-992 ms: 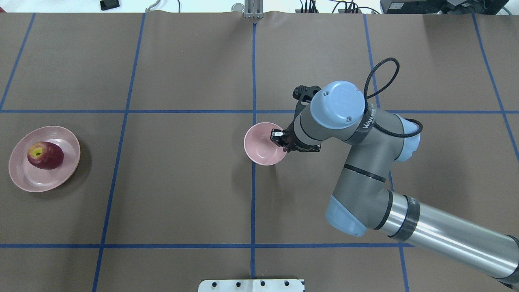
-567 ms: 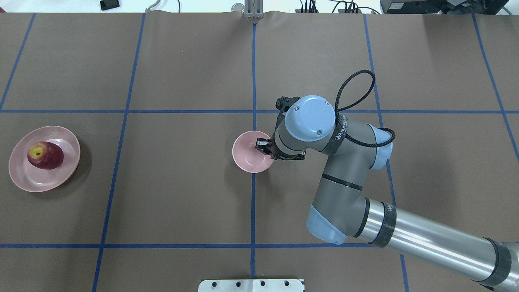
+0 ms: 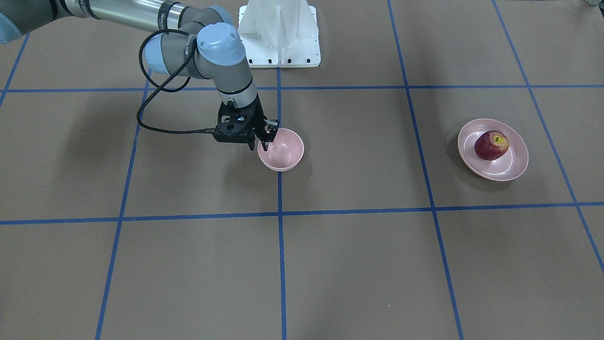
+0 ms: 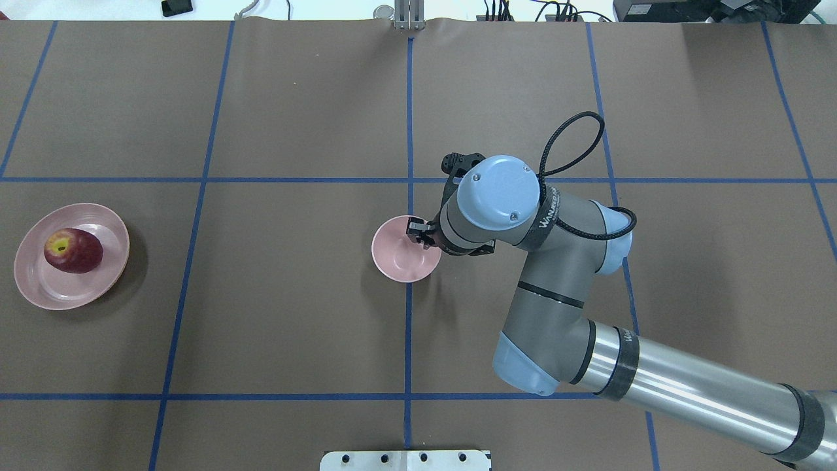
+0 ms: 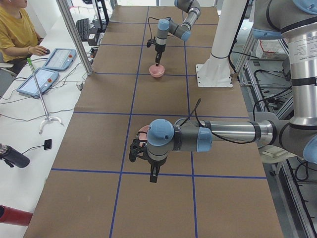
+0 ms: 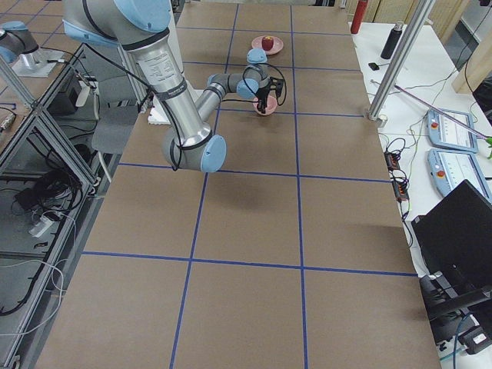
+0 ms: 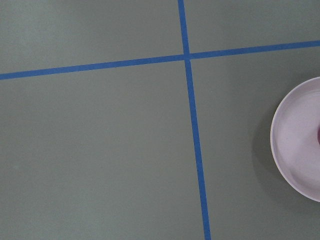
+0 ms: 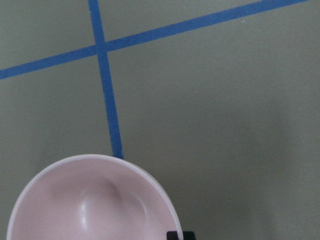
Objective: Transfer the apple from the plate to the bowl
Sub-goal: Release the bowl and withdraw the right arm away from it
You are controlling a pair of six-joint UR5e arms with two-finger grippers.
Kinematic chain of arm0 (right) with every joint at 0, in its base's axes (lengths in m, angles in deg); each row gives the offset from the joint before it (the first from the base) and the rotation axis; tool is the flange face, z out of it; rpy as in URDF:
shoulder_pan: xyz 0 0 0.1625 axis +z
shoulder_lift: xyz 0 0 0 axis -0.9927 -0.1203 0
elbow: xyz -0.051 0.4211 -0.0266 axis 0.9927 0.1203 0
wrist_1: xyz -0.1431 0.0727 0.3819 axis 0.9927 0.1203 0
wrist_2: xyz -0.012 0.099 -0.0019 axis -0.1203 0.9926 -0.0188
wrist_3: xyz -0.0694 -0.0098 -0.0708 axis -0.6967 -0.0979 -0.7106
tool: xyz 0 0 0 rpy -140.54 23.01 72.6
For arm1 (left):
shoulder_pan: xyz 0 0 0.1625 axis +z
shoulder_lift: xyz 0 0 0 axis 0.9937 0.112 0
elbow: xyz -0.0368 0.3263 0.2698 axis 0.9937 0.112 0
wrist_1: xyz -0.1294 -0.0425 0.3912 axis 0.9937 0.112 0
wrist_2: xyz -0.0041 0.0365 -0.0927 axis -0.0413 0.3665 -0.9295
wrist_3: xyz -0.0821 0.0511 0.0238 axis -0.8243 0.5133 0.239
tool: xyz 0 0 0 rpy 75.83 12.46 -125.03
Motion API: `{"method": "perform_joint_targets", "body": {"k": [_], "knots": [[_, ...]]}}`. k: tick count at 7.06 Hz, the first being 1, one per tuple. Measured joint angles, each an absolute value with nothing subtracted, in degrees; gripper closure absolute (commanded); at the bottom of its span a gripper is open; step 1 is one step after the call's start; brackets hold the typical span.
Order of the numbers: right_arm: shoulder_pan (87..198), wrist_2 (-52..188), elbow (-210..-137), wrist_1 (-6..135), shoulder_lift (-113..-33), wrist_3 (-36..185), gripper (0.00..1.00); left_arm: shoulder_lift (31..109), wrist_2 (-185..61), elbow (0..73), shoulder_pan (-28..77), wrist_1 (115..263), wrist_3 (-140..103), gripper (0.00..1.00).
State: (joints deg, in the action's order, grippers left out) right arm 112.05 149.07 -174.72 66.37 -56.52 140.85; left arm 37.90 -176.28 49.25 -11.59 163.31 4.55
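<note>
I'm letting go of the bowl (image 4: 400, 256) with the right gripper (image 4: 419, 233). It is set down on the blue tape line (image 4: 409, 98), the jaws opening around its rim. The bowl has stopped, and the right arm is folding in behind.

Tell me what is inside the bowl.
The bowl holds no food, only one finger of the right claw hooked over its rim. The apple sits on the plate. The wrist covers the rim beside the claw in the overhead view.
</note>
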Motion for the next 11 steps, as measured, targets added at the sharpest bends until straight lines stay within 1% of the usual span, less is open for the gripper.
{"method": "perform_joint_targets", "body": {"k": [2, 4, 6, 7, 9, 11], "knots": [[118.62, 155.11, -176.54, 66.76, -57.13, 137.25, 0.0, 39.78, -176.28, 49.03, -11.15, 164.54, 4.39, 0.02], [128.14, 163.86, -177.91, 66.82, -60.95, 127.68, 0.0, 44.28, -177.1, 46.18, -9.52, 166.69, 4.37, 0.01], [138.72, 171.64, -179.01, 66.87, -69.05, 111.76, 0.0, 45.34, -178.48, 45.9, -8.46, 170.6, 4.07, 0.01], [142.95, 173.75, -179.32, 66.83, -73.94, 103.32, 0.0, 45.57, -180.21, 45.97, -6.24, 172.58, 2.84, 0.01], [150.95, 176.13, -179.8, 66.64, -85.35, 83.88, 0.0, 45.97, -180.51, 47.31, 0.81, 176.7, -7.77, 0.01], [160.4, 177.98, -179.67, 66.33, -96.05, 66.44, 0.0, 45.73, -174.79, 48.13, 8.87, 181.67, -18.85, 0.01]]}}
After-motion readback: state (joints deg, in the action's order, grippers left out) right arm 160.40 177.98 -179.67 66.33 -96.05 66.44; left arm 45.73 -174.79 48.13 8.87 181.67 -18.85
